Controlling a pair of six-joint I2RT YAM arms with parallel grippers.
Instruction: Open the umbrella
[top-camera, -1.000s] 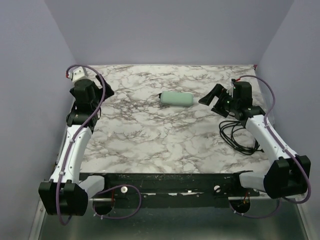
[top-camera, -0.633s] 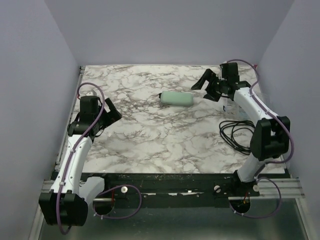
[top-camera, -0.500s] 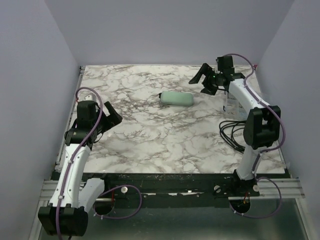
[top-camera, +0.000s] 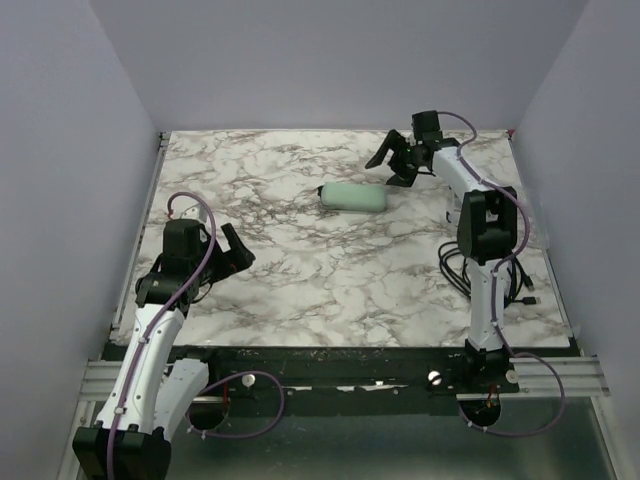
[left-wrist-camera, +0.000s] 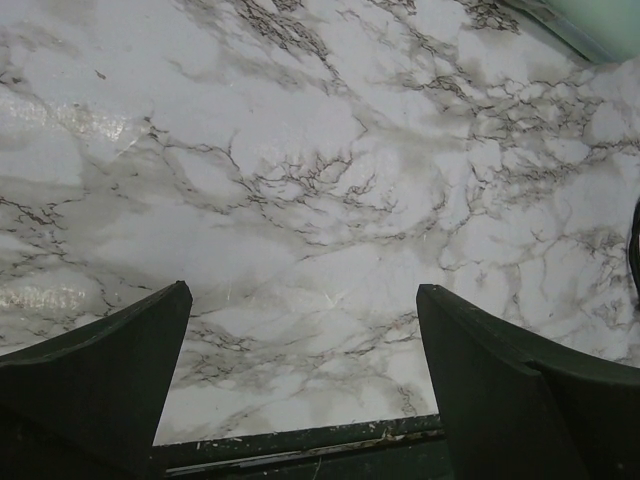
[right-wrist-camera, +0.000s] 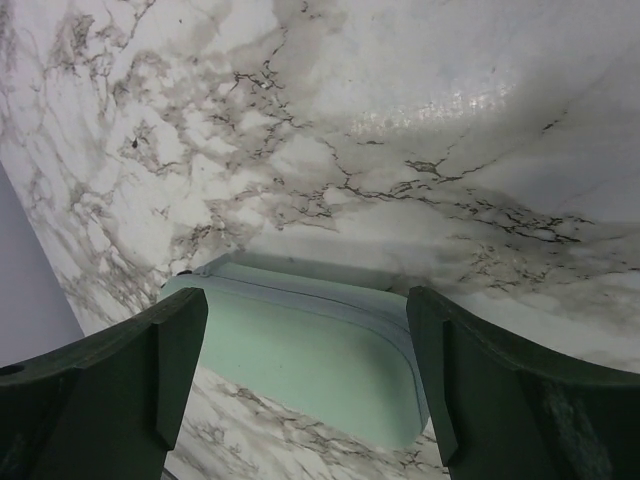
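No black umbrella shows in any view; it is hidden or out of view. A pale mint-green oval zip case (top-camera: 352, 197) lies shut on the marble table (top-camera: 300, 270), far of centre. My right gripper (top-camera: 385, 171) is open and empty, hovering just far-right of the case. In the right wrist view the case (right-wrist-camera: 300, 370) lies below and between the spread fingers (right-wrist-camera: 500, 390), not touched. My left gripper (top-camera: 243, 250) is open and empty over the table's left side. The left wrist view shows only bare marble between its fingers (left-wrist-camera: 100, 385).
A coiled black cable (top-camera: 470, 270) lies on the table at the right, beside the right arm's upright link (top-camera: 487, 230). Purple walls close in the back and both sides. The black front rail (top-camera: 330, 365) runs along the near edge.
My right arm has swung toward the far side and left, bringing its open gripper next to the mint case. My left gripper has drawn back from the far left toward the near left.
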